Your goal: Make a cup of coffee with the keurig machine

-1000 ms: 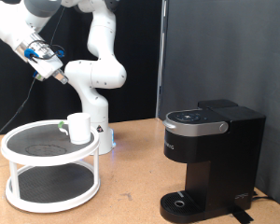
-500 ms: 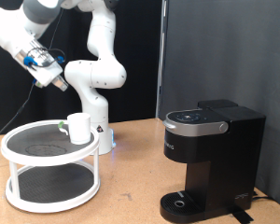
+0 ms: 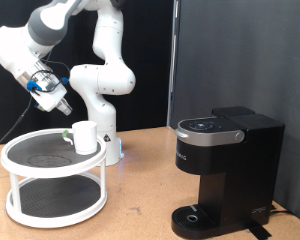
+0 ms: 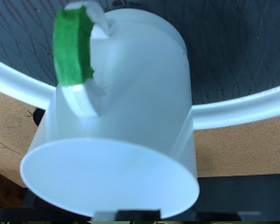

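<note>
- The gripper (image 3: 63, 107) hangs above the cup (image 3: 84, 137); how far, if at all, its fingers are apart cannot be told, and no picture shows anything between them.
- The cup stands upright, mouth upward, on the white stand (image 3: 20, 185), placed within reach.
- The keurig machine (image 3: 228, 170) stands well apart, lid closed.

White 2-tier stand (image 3: 52, 185) on wooden table (image 3: 140, 190)

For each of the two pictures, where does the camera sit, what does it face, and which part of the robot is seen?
Exterior view: off the arm, facing the table side-on; shows the whole arm, the gripper above the cup on the white stand, and the keurig machine.
Wrist view: on the hand, looking down at the cup; no fingers clearly show.
Shared: cup and stand.
</note>
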Robot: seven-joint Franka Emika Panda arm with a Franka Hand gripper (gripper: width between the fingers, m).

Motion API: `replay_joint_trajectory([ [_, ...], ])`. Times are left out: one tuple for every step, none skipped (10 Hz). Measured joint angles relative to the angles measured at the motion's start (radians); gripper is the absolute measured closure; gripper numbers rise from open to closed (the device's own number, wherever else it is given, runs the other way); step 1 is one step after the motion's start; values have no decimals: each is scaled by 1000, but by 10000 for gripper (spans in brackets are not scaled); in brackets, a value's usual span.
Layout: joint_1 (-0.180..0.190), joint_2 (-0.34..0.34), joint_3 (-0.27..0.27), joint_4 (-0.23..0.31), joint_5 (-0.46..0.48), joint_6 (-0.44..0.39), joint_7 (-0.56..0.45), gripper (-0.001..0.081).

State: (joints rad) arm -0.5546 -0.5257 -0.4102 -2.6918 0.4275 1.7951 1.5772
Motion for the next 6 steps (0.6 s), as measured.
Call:
replay_joint_trajectory([
  [0,4,-2,-3,0,2,-14,806],
  [0,5,-6,-4,0,2,-23,806],
  [0,5,-10,-4,2,1,-28,806],
  [0,5,-12,-4,5,-2,-30,806],
  [0,4,-15,0,6,-14,-34,806],
  [0,3,-20,3,6,-23,-39,806],
])
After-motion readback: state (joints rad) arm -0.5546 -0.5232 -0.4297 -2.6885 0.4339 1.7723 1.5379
